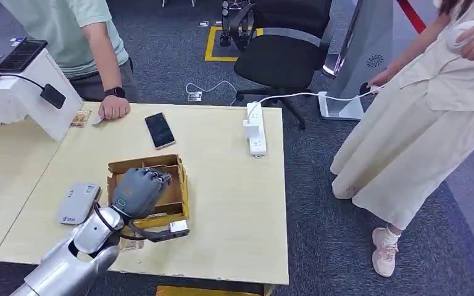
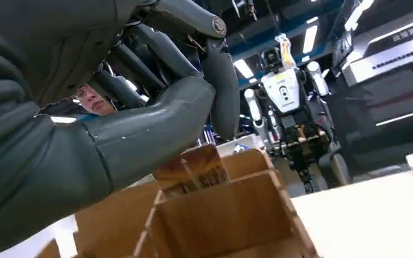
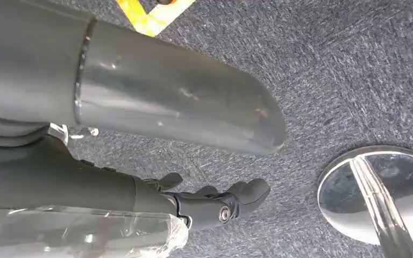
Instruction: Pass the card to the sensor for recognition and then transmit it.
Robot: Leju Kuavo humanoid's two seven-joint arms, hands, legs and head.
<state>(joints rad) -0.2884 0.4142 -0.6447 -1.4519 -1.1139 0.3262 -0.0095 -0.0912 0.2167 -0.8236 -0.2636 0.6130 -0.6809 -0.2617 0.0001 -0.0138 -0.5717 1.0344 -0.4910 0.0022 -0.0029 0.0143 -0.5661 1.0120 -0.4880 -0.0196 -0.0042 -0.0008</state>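
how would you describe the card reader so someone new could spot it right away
Start at the light wooden table and find the open cardboard box under the left hand. The reader lies flat just beside that box, toward the table's edge. It is a grey slab with rounded corners, unlike the black phone farther back.

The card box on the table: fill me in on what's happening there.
The robot's left hand is just above the cardboard box, its thumb and fingers over a brown card that stands upright inside. The card has not left the box yet. The grey sensor lies beside the box. Its right hand hangs over the carpet, holding nothing. Two people stand by.
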